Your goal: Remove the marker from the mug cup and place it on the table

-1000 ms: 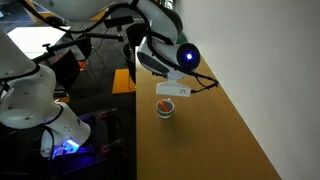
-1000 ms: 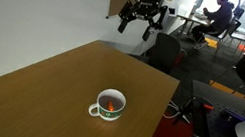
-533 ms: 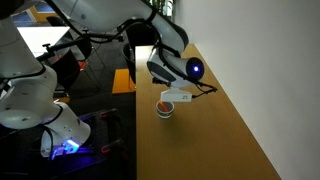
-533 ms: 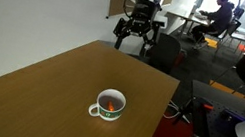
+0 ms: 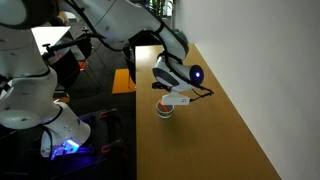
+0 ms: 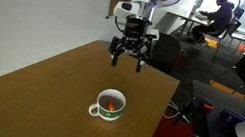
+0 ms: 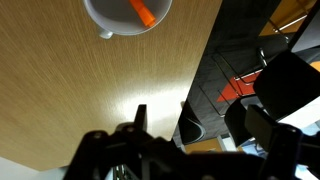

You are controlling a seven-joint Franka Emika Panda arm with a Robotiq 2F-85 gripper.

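The white mug cup (image 6: pixel 109 105) stands on the light wood table (image 6: pixel 38 89) near its edge, handle to the left. The orange-red marker (image 6: pixel 111 103) lies inside it. The mug also shows in an exterior view (image 5: pixel 165 108) and at the top of the wrist view (image 7: pixel 125 15), with the marker (image 7: pixel 143 12) in it. My gripper (image 6: pixel 126 59) hangs open and empty above the table, beyond the mug and higher than it. In the wrist view its dark fingers (image 7: pixel 195 115) frame the table edge.
The table edge (image 7: pixel 200 75) runs close to the mug, with dark floor and office chairs (image 6: pixel 166 54) beyond it. A white wall borders the table's far side. My base (image 5: pixel 40 110) with blue lights stands off the table.
My gripper has come down above the table. The mug and marker have not moved.
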